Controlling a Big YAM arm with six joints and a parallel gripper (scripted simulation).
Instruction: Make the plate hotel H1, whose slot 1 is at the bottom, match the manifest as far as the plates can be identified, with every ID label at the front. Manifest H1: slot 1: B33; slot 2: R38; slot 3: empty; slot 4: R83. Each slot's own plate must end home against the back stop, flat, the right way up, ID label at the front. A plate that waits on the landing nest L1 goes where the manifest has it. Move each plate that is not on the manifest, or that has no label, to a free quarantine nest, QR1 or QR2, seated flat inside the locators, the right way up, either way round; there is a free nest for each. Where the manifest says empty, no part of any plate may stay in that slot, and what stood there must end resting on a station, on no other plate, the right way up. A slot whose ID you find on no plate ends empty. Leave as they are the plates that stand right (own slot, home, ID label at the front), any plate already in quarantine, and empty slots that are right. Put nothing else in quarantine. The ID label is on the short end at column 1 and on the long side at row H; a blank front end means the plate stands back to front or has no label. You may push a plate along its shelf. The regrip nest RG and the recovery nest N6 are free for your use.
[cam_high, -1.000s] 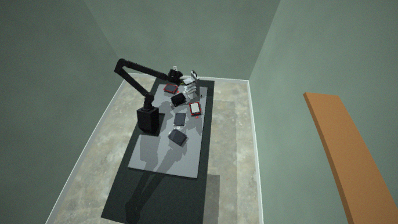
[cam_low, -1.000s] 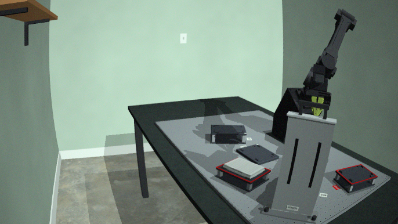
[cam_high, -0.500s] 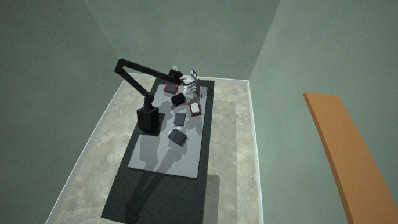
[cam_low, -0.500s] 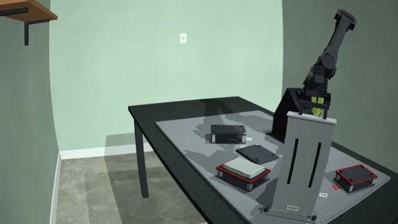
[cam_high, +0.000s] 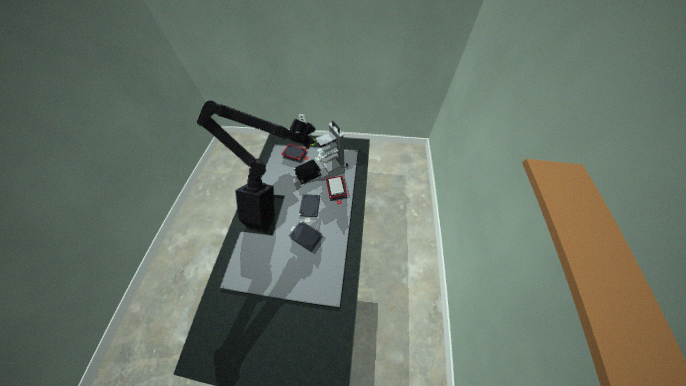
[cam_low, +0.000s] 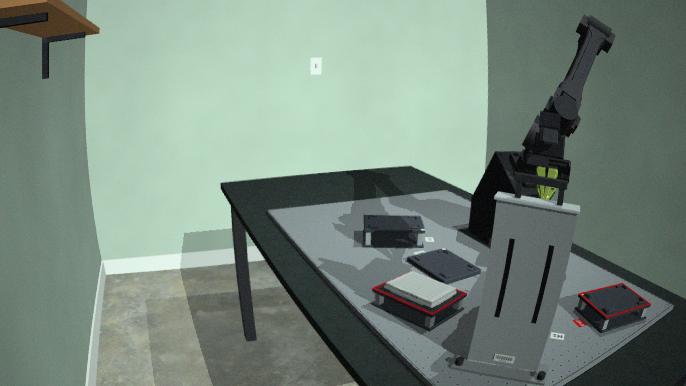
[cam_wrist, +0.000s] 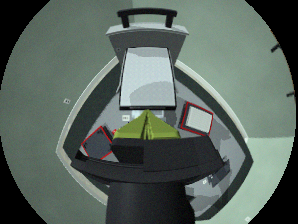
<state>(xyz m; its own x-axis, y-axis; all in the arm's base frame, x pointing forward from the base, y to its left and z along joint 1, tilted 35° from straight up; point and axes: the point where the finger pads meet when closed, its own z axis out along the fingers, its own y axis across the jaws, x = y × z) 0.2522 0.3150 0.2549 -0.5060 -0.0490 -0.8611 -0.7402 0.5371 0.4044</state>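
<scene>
My gripper (cam_low: 547, 186) hangs at the top of the plate hotel (cam_low: 522, 280), on its front side, with my yellow-green fingers pressed together and nothing between them. Through my wrist camera, a pale plate (cam_wrist: 148, 79) lies flat in the hotel's uppermost shelf straight ahead of my fingertips, its near short end just beyond them; whether tip and plate touch I cannot tell. Any label on that end is too small to read. From the exterior view the hotel shows only its grey back panel with two dark vertical slits, so its lower slots are hidden there. Off to one side of me sits a red-edged nest (cam_low: 419, 303) carrying a white plate (cam_low: 421, 289), and to the other side a second red-edged nest (cam_low: 613, 306) with a dark top. Farther along the grey deck (cam_low: 320, 235) stand a low dark nest (cam_low: 443, 265) and a taller dark nest (cam_low: 393, 230), both well apart from my gripper.
</scene>
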